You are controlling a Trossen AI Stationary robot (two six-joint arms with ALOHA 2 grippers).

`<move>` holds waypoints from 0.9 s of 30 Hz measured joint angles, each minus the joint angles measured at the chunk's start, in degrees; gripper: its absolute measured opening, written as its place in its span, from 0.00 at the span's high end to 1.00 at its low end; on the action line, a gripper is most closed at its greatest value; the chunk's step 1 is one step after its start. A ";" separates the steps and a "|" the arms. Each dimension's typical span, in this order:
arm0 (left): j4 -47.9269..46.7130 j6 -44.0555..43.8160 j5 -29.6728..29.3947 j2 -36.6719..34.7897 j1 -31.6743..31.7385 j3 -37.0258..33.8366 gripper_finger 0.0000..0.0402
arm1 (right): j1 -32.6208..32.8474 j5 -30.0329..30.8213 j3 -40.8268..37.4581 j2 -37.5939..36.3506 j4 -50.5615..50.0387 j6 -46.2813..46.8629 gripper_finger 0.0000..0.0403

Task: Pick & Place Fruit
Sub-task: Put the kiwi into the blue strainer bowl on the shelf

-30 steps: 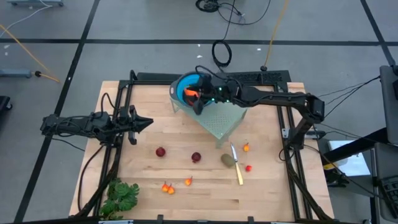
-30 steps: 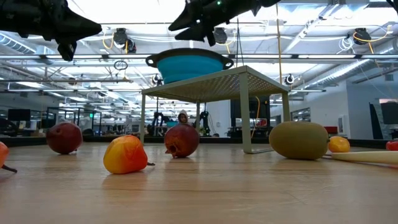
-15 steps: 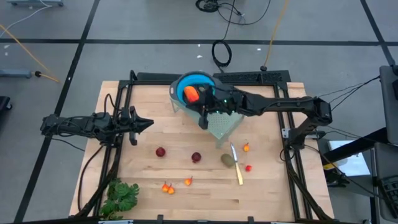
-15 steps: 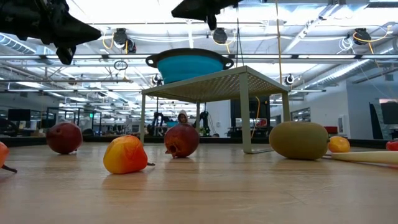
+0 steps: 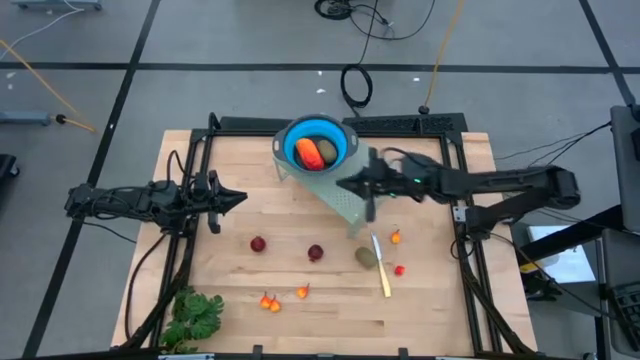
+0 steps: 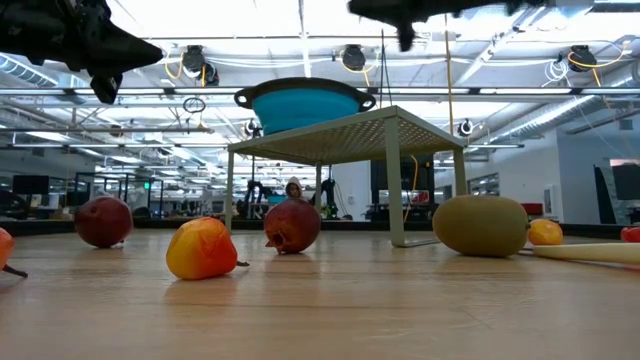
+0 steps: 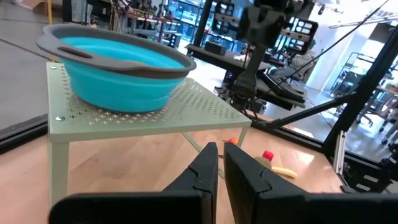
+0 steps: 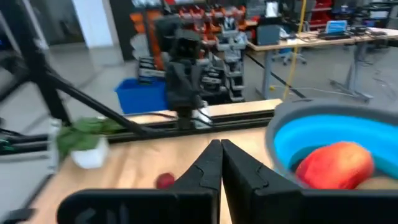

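The right hand (image 5: 352,184) hangs clenched and empty above the green perforated stand (image 5: 352,200), beside the blue bowl (image 5: 338,142), which holds an orange-red piece (image 5: 307,151) and an olive-brown oval (image 5: 326,152). The left hand (image 5: 232,196) waits clenched over the table's (image 5: 240,300) left side. Two dark red balls (image 5: 258,244) lie on the table.

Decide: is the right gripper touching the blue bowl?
Apart. The high view shows the right gripper shut and clear of the blue bowl, with green rack between them.
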 joint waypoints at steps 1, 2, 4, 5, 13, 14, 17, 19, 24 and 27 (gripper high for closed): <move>-0.04 0.02 0.00 0.02 0.00 0.00 0.94 | 0.39 -0.04 -2.09 -1.83 1.27 0.88 1.00; -0.06 0.00 0.00 0.02 0.02 0.00 0.94 | 0.82 -0.02 -4.11 -3.65 1.98 1.59 1.00; 0.00 0.00 0.00 0.00 0.02 0.00 0.94 | 1.78 -0.02 -8.03 -7.33 2.13 3.08 1.00; -0.04 0.00 0.00 0.02 0.02 0.00 0.94 | 2.24 0.00 -9.60 -8.92 2.16 3.78 1.00; 0.26 -0.02 0.00 0.02 0.01 0.00 0.94 | 7.81 -0.17 -18.37 -20.01 2.33 7.33 1.00; 0.31 -0.02 0.00 0.02 0.01 0.00 0.94 | 8.75 -0.22 -19.12 -21.06 2.32 7.36 1.00; 0.28 -0.02 0.00 0.00 0.02 0.00 0.94 | 11.44 -1.99 -21.06 -23.53 2.32 7.38 1.00; 0.33 -0.02 0.00 0.00 0.02 0.00 0.94 | 13.14 -4.14 -22.34 -24.54 2.34 7.39 1.00; 0.30 -0.02 0.00 0.02 0.01 0.00 0.94 | 17.01 -4.90 -25.50 -24.69 2.23 10.20 1.00; 0.30 0.23 0.00 0.02 0.02 0.00 0.94 | 17.97 -4.02 -27.53 -24.35 2.35 14.29 1.00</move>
